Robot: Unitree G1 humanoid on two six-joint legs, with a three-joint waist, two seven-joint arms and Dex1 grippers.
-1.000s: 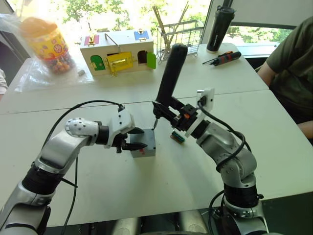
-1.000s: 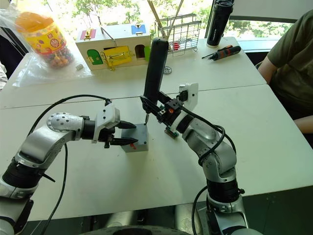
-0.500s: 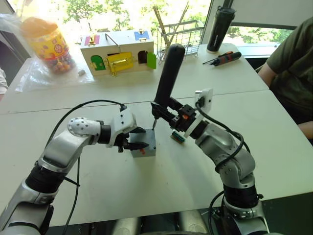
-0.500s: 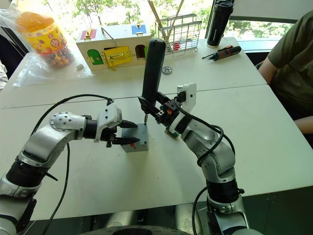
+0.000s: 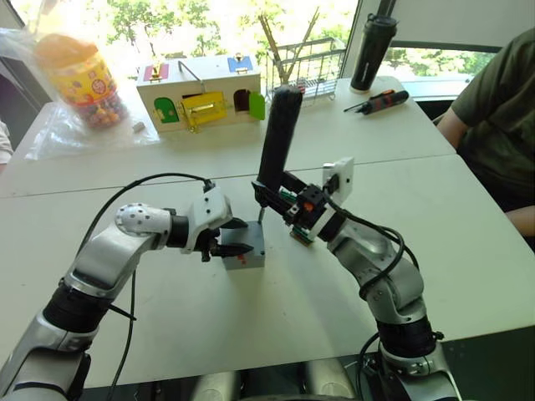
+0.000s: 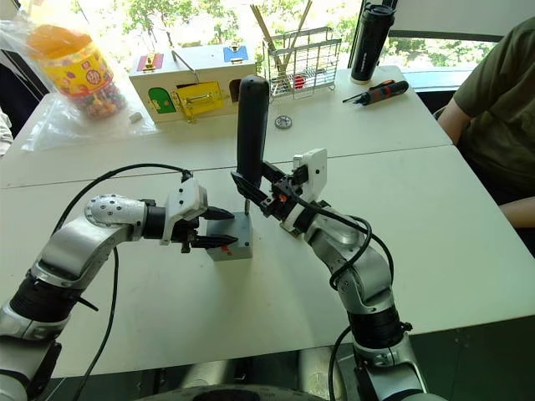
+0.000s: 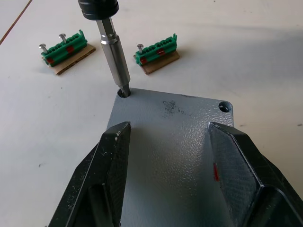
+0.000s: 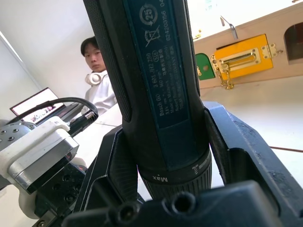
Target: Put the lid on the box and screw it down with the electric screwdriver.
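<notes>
Two end effectors work at mid-frame in the head views. My left end effector (image 5: pixel 236 248) sits left of centre, its black fingers parted, astride the top of the box (image 5: pixel 247 248) on the white tabletop (image 5: pixel 468 217). My right end effector (image 6: pixel 251 190) clamps the electric screwdriver (image 6: pixel 252 125), whose long axis stands nearly upright, leaning slightly toward the upper right, bit down at the box's far edge.

Left wrist view: the lid (image 7: pixel 175 156) lies flat on the box between my spread fingers (image 7: pixel 111 156). The bit (image 7: pixel 115 61) comes down from the upper left into the lid's corner hole; the other far corner hole (image 7: pixel 225 107) looks empty, at right.

Right wrist view: my fingers (image 8: pixel 246 156) grip the screwdriver's barrel on both sides. I judge the move ahead is straight down along that axis.
</notes>
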